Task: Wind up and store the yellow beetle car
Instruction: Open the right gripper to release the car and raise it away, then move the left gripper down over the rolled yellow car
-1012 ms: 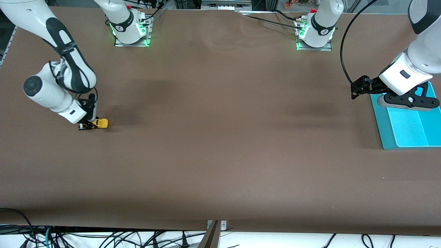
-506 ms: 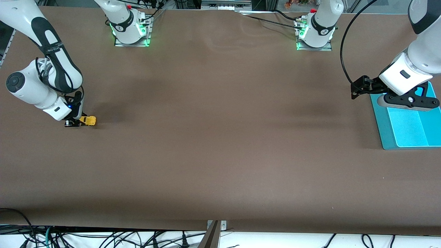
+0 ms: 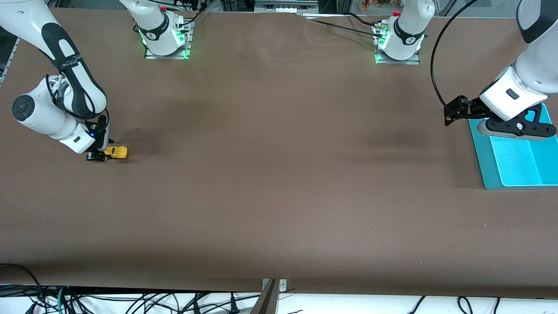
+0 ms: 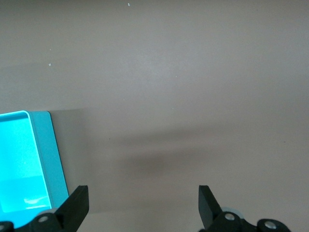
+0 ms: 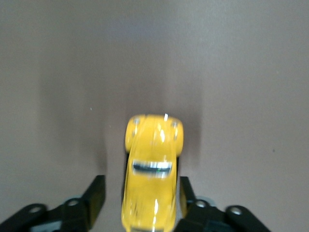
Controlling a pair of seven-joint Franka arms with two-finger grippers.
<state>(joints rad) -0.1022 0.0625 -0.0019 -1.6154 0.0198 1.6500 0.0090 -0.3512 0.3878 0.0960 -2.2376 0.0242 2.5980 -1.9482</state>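
Note:
The yellow beetle car (image 3: 117,152) stands on the brown table at the right arm's end. My right gripper (image 3: 96,155) is low at the table, its fingers on either side of the car's rear. In the right wrist view the car (image 5: 152,169) lies between the fingers of the gripper (image 5: 141,195). One finger (image 5: 94,193) stands off the car with table showing between, the other is close against it. My left gripper (image 3: 516,128) hangs open and empty over the edge of the teal tray (image 3: 479,148); it waits. Its fingers (image 4: 77,205) are wide apart in the left wrist view.
The teal tray (image 4: 53,150) lies at the left arm's end of the table. Both arm bases stand along the table edge farthest from the front camera. Cables hang below the table's near edge.
The right gripper dragged the car toward the right arm's end of the table, then both came a little way back. The left arm has not moved.

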